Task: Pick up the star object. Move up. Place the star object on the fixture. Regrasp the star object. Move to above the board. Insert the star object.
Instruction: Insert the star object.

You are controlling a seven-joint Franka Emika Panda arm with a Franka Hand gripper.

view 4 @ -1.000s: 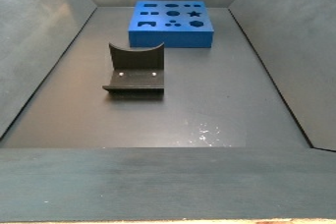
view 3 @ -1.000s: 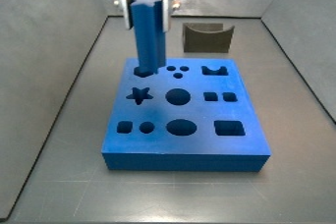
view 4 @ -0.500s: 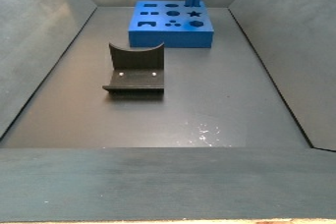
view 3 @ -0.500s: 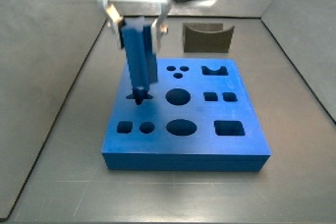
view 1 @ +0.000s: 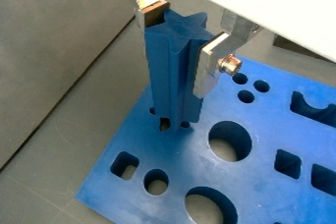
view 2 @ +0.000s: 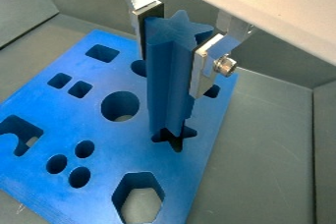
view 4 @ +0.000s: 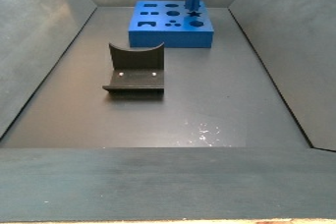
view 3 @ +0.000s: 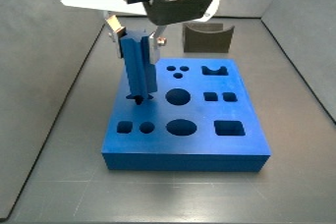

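Standing upright in pincer (view 1: 182, 43), star object (view 1: 172, 71), tip just above board (view 1: 282, 184) hole.

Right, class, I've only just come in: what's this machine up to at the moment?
The robot's claw grips the star object, holding it upright with its lower end just above the star-shaped hole of the board. The peg still stands above the board, so insertion isn't finished. The fixture sits apart on the floor, empty.

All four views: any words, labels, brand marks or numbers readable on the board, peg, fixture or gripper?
None can be read. The board, the star object, the fixture and the gripper, shut on the star object over the board's star hole, carry no visible lettering, numbers or signs.
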